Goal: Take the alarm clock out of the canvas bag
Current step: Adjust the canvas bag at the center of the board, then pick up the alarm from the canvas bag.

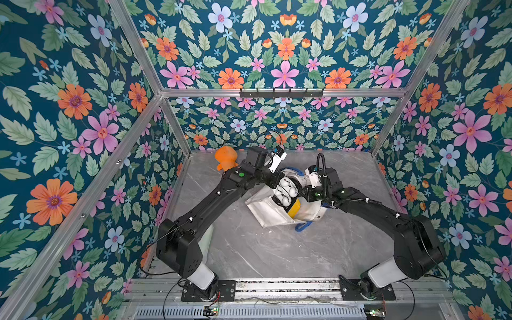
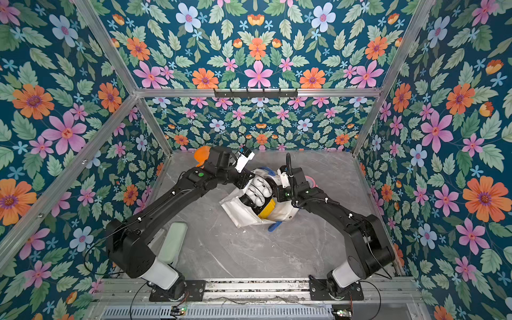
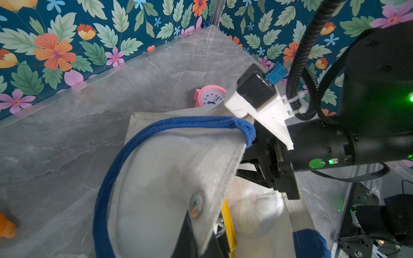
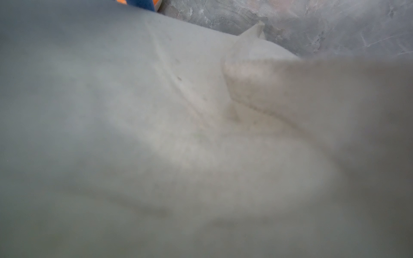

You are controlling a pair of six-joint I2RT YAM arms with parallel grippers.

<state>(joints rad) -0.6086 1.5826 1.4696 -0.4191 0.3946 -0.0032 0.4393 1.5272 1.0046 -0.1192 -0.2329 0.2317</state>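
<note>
Left wrist view: is the alarm clock (image 3: 210,97) inside the canvas bag (image 3: 161,169)?
— No. It lies face up on the grey table (image 3: 89,111), outside the bag, just beyond its edge.
— What is in the bag?
— In both top views a yellow thing (image 1: 295,208) shows in the open mouth. What it is, I cannot tell.
— And the grippers?
— The left gripper (image 1: 284,198) is clamped on the bag's rim and holds the cloth raised. The right gripper (image 3: 254,172) reaches into the mouth, its tips slightly apart. The clock touches neither gripper and lies beside the right wrist.
</note>
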